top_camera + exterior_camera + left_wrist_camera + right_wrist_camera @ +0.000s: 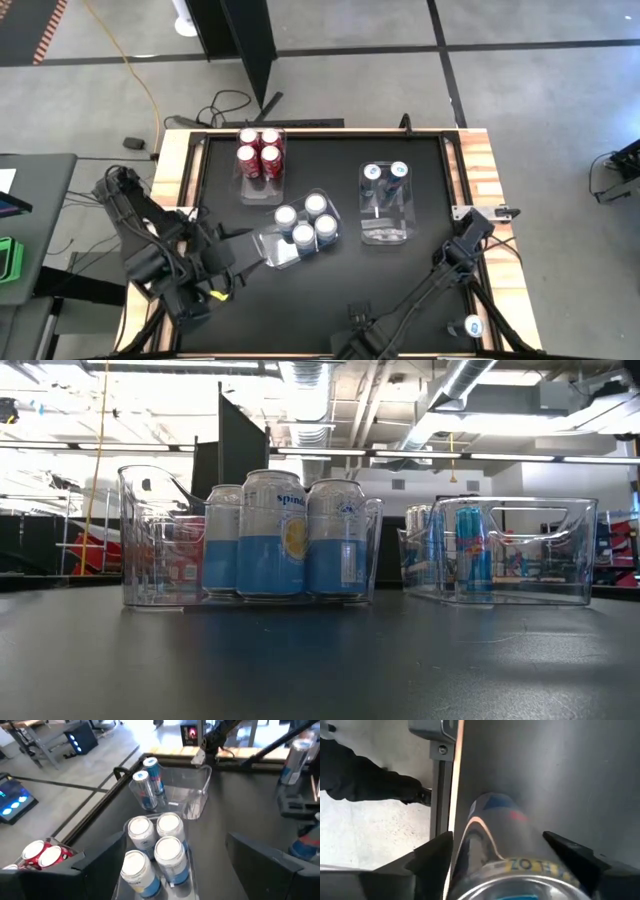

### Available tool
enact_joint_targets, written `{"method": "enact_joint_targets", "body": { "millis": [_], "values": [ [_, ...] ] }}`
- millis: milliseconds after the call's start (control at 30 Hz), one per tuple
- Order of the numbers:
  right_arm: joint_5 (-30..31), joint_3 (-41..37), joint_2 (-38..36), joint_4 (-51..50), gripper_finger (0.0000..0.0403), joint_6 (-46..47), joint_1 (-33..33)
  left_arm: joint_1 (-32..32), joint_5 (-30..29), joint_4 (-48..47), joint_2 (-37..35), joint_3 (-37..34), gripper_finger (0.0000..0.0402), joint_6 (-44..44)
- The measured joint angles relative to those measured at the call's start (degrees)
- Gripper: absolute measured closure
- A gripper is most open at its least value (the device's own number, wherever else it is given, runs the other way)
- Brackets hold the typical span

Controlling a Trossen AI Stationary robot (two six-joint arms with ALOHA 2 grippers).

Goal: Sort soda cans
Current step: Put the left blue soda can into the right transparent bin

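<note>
Two dark blue cans (385, 172) already stand in the right-hand clear bin (387, 232). Four silver-white cans (305, 222) fill the middle bin (268, 248), and four red cans (259, 152) fill the far-left bin (258, 192).

One more dark blue can (472, 325) stands outside the bins at the near right corner of the table (330, 160), close to its edge. It is upright, so its long axis is vertical and its silver top faces the overhead camera.

The right gripper (495, 850) is at another can, further left along the near edge, which fills the right wrist view from straight ahead. The gripper only brackets the can and has not yet clamped onto it.

The left gripper (245, 252) hovers just beside the middle bin with its jaws wide apart and nothing between them. It is well apart from the loose cans, so the right arm is by far the nearer.

From the can at the right gripper, the right-hand bin lies toward the far side of the table and somewhat to the right. The coming move is judged to be a lift over the bin's near wall, keeping the can vertical so it sets down beside the two blue cans already there.
</note>
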Motion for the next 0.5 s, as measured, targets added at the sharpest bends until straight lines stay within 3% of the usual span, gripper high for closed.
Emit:
{"method": "enact_joint_targets", "body": {
  "millis": [333, 500],
  "values": [
    [-0.06, 0.04, 0.19, -0.28, 0.0161, -0.52, -1.18, -3.57, -2.65, -2.10, -0.02, -5.04, 0.0065, -6.81],
    [-0.17, 0.09, 0.17, -3.90, 0.0168, -1.16, -1.85, -4.37, -2.76, -1.45, -0.07, -10.98, 0.0065, -12.53]
  ]
}}
